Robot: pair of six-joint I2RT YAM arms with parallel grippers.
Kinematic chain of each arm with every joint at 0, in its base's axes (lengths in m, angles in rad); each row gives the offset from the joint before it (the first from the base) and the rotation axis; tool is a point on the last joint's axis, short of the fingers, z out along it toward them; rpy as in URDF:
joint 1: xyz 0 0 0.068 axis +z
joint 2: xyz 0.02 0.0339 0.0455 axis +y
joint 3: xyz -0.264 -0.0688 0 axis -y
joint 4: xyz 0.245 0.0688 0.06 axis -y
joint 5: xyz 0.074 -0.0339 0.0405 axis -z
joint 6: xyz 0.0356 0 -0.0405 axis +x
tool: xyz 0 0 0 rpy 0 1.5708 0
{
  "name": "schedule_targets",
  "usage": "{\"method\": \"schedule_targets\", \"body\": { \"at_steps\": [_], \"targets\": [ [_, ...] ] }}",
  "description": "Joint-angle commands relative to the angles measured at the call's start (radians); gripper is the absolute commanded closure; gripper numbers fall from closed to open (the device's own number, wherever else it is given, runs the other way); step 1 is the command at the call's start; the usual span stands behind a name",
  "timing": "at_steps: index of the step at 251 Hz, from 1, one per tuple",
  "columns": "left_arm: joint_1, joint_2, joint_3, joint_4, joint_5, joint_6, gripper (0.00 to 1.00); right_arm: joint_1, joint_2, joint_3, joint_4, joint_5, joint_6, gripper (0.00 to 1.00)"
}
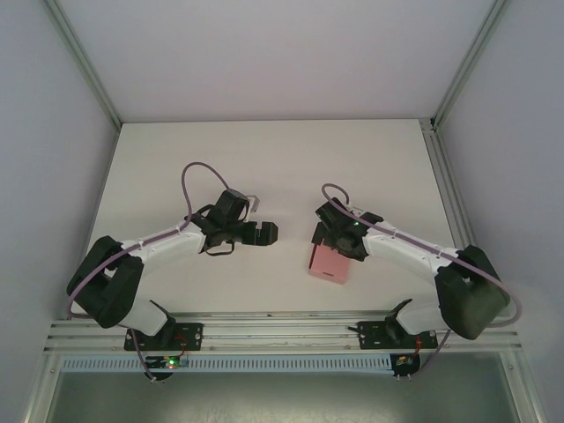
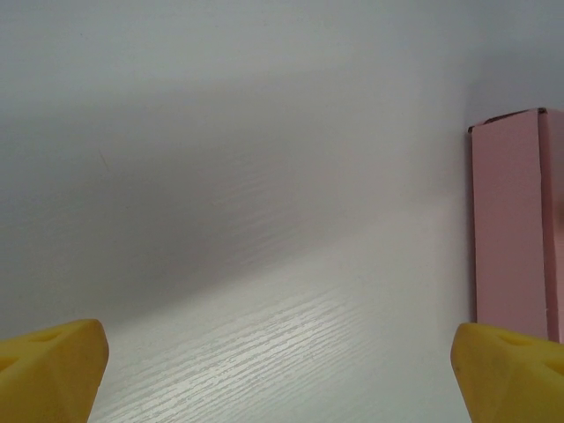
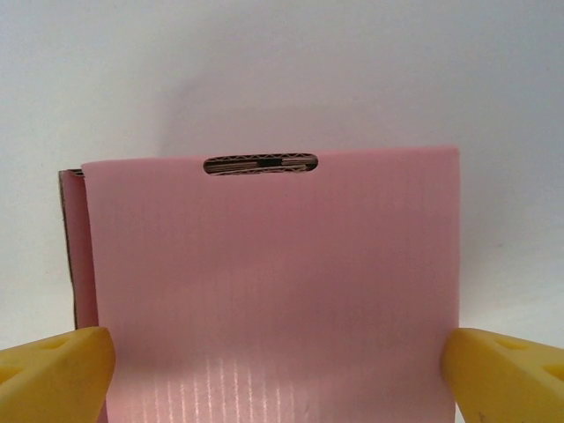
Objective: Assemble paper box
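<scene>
The paper box (image 1: 328,266) is a small pink folded box lying flat on the white table (image 1: 264,159), just right of centre. My right gripper (image 1: 322,236) hangs over its far end. In the right wrist view the paper box (image 3: 273,264) spans the whole gap of the right gripper (image 3: 278,374); the yellow fingertips (image 3: 53,374) stand wide and overlap its two side edges from above. A tab slot (image 3: 260,164) shows in the far edge. My left gripper (image 1: 264,232) is open to the left of the box, apart from it. The paper box (image 2: 515,229) sits to the right of the left gripper (image 2: 282,379).
White walls with aluminium frame posts (image 1: 84,62) enclose the table on three sides. An aluminium rail (image 1: 282,330) carrying both arm bases runs along the near edge. Bare tabletop stretches behind the grippers.
</scene>
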Motion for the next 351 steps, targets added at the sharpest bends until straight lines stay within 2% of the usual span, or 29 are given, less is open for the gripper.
{"method": "schedule_targets", "body": {
  "at_steps": [1,65,70,84,110,124,133,156,182,226,273,317,334,351],
  "targets": [
    [0.014,0.004,0.022,0.010,0.009,0.020,0.00,0.012,0.074,-0.024,-0.036,-0.053,-0.008,0.02],
    [0.013,0.038,0.017,0.106,0.076,-0.033,0.03,0.026,0.081,-0.050,0.042,-0.101,-0.030,0.02],
    [0.013,0.053,0.019,0.125,0.090,-0.048,0.07,0.027,0.074,-0.053,0.055,-0.102,-0.032,0.02],
    [0.013,0.112,0.030,0.195,0.138,-0.112,0.25,0.027,0.049,-0.070,0.110,-0.118,-0.045,0.02],
    [0.013,0.272,0.062,0.410,0.328,-0.241,0.40,0.001,0.015,-0.127,0.228,-0.194,-0.038,0.02],
    [0.012,0.359,0.093,0.495,0.403,-0.315,0.56,-0.015,-0.005,-0.164,0.291,-0.227,-0.030,0.02],
    [0.008,0.410,0.115,0.537,0.440,-0.346,0.60,-0.020,-0.018,-0.191,0.335,-0.241,-0.023,0.03],
    [-0.013,0.500,0.175,0.560,0.493,-0.373,0.63,-0.047,-0.048,-0.250,0.435,-0.294,-0.020,0.04],
    [-0.031,0.531,0.204,0.595,0.543,-0.384,0.66,-0.067,-0.060,-0.278,0.459,-0.304,-0.018,0.04],
    [-0.043,0.471,0.178,0.718,0.645,-0.412,0.69,-0.089,-0.059,-0.310,0.582,-0.362,-0.021,0.05],
    [-0.045,0.392,0.147,0.863,0.693,-0.503,0.69,-0.089,-0.012,-0.295,0.684,-0.455,-0.021,0.06],
    [-0.053,0.326,0.163,0.743,0.669,-0.436,0.69,-0.086,0.025,-0.283,0.824,-0.560,0.010,0.07],
    [-0.057,0.302,0.174,0.686,0.649,-0.390,0.68,-0.087,0.050,-0.297,0.920,-0.613,0.040,0.07],
    [-0.062,0.293,0.198,0.611,0.619,-0.345,0.67,-0.093,0.084,-0.309,1.041,-0.678,0.083,0.12]
  ]
}}
